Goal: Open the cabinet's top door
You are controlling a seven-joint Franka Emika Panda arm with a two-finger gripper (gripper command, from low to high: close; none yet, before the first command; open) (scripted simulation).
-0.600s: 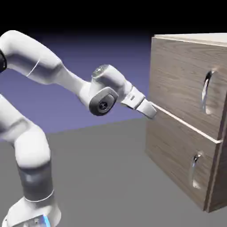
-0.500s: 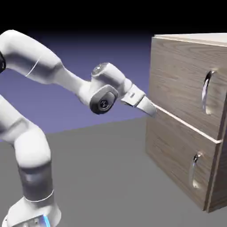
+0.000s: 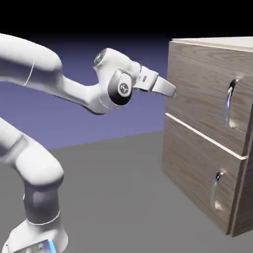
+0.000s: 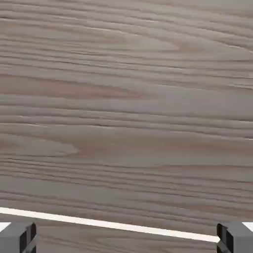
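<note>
- My pincer (image 3: pixel 173 92), jaws wide apart and empty, has risen from the cabinet's (image 3: pixel 197 163) panel seam to the top door's (image 3: pixel 202 94) near edge.
- Its handle (image 3: pixel 229 101) remains untouched, well off toward the door's far edge.

**Arm inventory, as I see it from the console**

One robot arm (image 3: pixel 44 74), glossy white throughout, built of thick rounded tubular links with bulging joint housings. I note a thin pale seam line ringing the upper link. The lower column carries a grey band, darker than the shell around it. The base (image 3: pixel 34 242) flares out white, with a small blue-lit patch at its foot. The wrist housing bears a round dark-grey cap (image 3: pixel 121 88) with a small light mark at its centre; a second, paler cap sits on top. The hand is a white angular block tapering to the gripper (image 3: pixel 170 92). From the hand camera I log two small grey fingertips (image 4: pixel 17 238), squared, with dark inner edges.
</note>
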